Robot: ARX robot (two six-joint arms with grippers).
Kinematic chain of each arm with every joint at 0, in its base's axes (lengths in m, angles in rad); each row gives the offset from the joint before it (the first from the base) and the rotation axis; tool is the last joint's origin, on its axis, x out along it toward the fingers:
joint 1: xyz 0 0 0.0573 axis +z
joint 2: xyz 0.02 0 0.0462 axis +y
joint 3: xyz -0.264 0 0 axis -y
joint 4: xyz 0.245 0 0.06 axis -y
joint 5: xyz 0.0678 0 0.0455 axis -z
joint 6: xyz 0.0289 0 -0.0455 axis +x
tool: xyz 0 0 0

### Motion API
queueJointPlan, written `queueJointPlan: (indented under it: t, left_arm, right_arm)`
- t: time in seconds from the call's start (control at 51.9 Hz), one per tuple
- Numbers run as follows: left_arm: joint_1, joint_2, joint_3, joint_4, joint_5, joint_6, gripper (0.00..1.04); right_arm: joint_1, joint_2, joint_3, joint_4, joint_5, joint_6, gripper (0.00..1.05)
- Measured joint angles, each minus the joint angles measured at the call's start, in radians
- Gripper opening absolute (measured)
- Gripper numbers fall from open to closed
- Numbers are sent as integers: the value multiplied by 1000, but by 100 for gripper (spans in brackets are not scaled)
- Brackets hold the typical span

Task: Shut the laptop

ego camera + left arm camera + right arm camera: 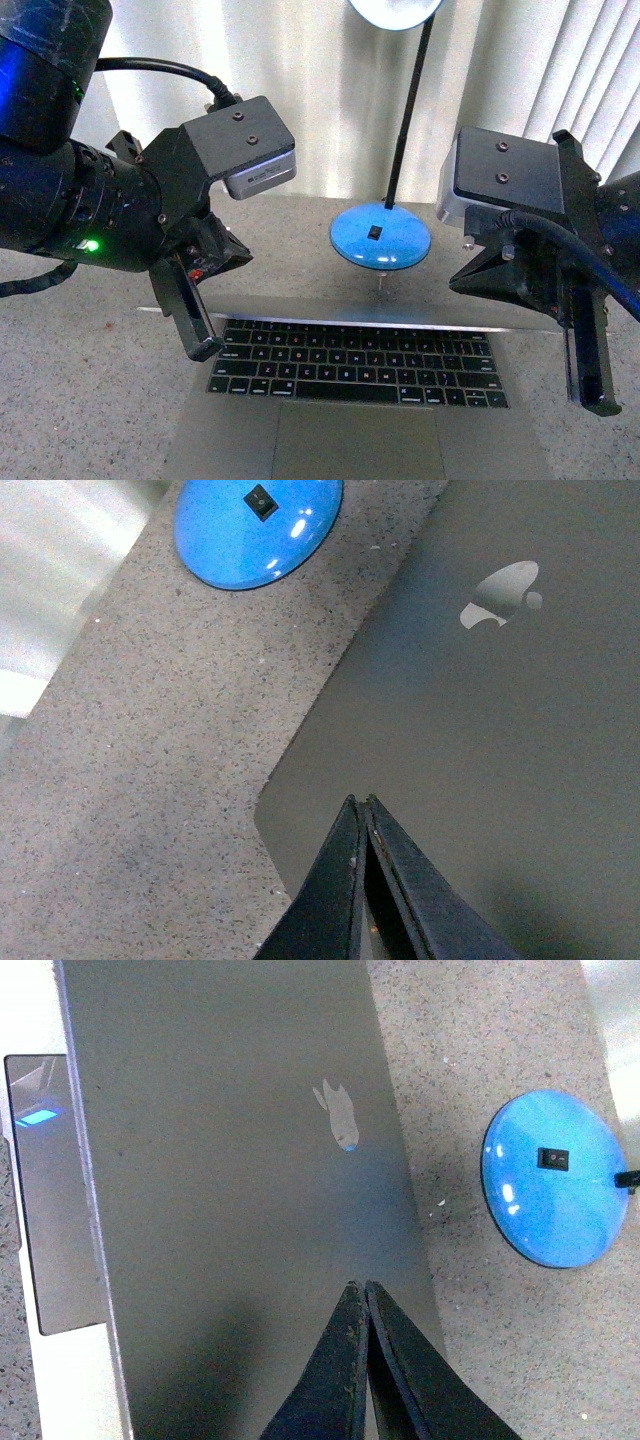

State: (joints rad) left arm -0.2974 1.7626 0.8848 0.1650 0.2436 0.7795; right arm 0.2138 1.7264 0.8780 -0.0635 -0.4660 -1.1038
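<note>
Flanking the blue lamp base (pixel 380 240), the two arms hang over the open laptop (pixel 300 430), which lies on the speckled tabletop (pixel 80 400) on the robot's side of that base. The keyboard (pixel 360 362) and trackpad (pixel 400 445) are uncovered.

The left jaws, left of the lamp base, are pinched together, the tips meeting with no gap and nothing between them. In the left wrist view they sit over the grey back of the lid (pixel 480 740), near its corner. Whether they press on the metal I cannot tell.

The right jaws, right of the lamp base, are likewise drawn tight and empty. They sit over the lid's back, and contact is just as hard to judge.

The only brand mark is the apple logo (pixel 500 595) on the lid, pale against the grey. A small label (pixel 255 178) on the left wrist camera carries print too fine to read, and the key legends are also too small. A black rocker switch (pixel 553 1158) sits on the lamp base, and a green light (pixel 92 243) glows on the left arm.
</note>
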Motion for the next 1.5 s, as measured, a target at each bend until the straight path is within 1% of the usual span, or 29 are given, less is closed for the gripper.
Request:
queueJointPlan:
  t: [0.829,1.195,1.349,1.504]
  left_arm:
    - [-43,78,-103,119,13,-50,4]
    - [-80,121,-150,176,21,-79,4]
    - [-100,150,-172,214,21,-102,4]
    - [-129,200,-212,288,26,-123,4]
  right_arm:
    - [0,84,-90,96,-3,-16,3]
    - [2,128,-125,145,-2,-22,3]
    - [2,157,-152,176,-2,-27,3]
    - [-2,209,-192,255,2,-30,3]
